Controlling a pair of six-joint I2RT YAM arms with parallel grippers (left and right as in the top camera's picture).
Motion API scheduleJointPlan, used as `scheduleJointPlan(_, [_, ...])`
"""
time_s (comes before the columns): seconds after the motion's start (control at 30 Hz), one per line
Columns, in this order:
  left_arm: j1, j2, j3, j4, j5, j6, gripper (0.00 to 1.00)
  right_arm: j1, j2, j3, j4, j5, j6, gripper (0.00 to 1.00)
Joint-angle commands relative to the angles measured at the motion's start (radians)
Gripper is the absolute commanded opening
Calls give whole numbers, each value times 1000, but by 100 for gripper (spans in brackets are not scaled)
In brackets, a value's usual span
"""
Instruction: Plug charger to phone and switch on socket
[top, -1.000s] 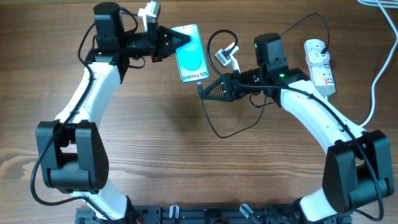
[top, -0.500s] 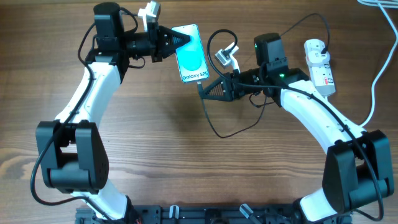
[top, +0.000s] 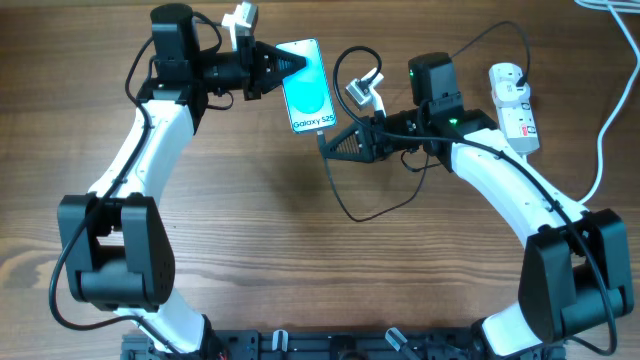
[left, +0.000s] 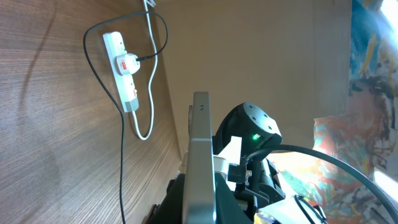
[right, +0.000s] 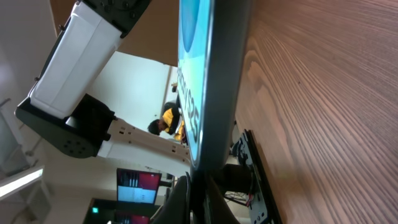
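The phone (top: 309, 85), teal screen with a white "Galaxy S25" band, is held off the table by its left long edge, near the top, by my left gripper (top: 284, 64), which is shut on it. It shows edge-on in the left wrist view (left: 200, 155) and in the right wrist view (right: 211, 74). My right gripper (top: 328, 139) is shut on the plug tip of the black charger cable (top: 375, 212) and holds it against the phone's bottom edge. The white socket strip (top: 514, 107) lies at the far right, also in the left wrist view (left: 120, 68). Its switch state is too small to tell.
A thicker white power cord (top: 606, 120) runs off the right side of the wooden table (top: 250, 250). The black cable loops between the phone and the right arm and runs back to the socket.
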Motion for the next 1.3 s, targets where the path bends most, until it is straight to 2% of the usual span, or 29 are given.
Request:
scheduleJointPlan(0.0, [0,-1,10,4,35,-5,4,-2,-10,1,8,-30,4,4])
scheduleJointPlan(1.03, [-26,-1,10,4,34,3,4,-2,-10,1,14,-52,7,4])
scheduleJointPlan(1.27, [-27,-1,10,4,35,3,4,-2,-10,1,71,-51,56,4])
